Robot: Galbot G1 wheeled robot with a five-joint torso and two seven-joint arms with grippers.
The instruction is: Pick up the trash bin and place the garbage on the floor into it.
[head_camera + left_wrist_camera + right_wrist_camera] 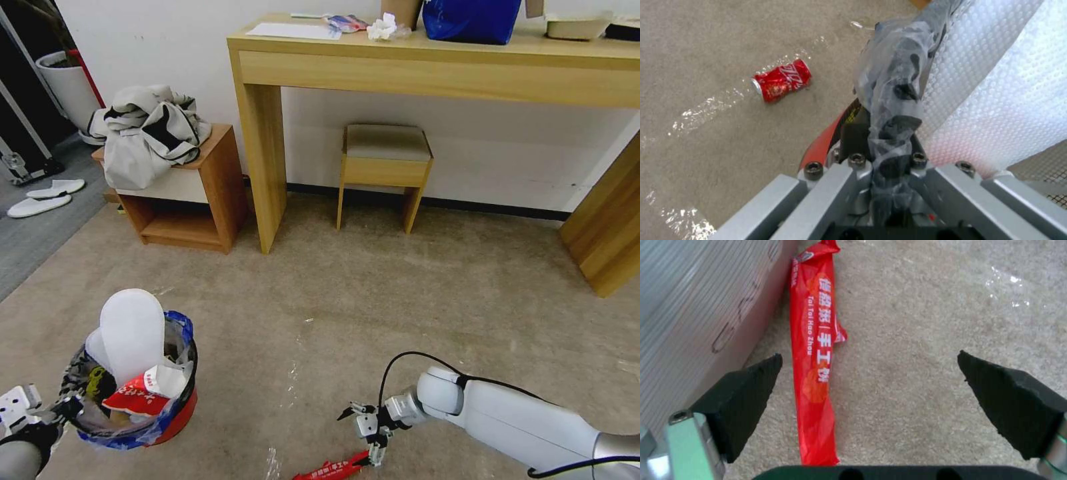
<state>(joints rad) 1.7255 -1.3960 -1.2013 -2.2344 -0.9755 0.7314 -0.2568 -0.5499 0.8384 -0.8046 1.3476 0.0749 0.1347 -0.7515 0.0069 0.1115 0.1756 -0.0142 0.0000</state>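
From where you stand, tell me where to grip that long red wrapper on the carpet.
Grip the red wrapper across its narrow middle, coming straight down. It lies flat and long on the floor, already between the open fingers of the right gripper; close across the width.

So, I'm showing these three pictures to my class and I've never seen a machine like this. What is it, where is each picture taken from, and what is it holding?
It is a wheeled robot with two arms, tidying litter off a carpet. The wide picture comes from a camera on its head, looking down. There the left gripper clamps the rim of the red trash bin, which already holds a white slipper and a red wrapper. The right gripper holds nothing and hangs open over a long red wrapper on the floor.

The other two pictures come from cameras on the wrists. The left wrist view shows the bin's plastic liner pinched in the gripper and a red can lying on the carpet. The right wrist view looks between two black fingertips at that long wrapper.
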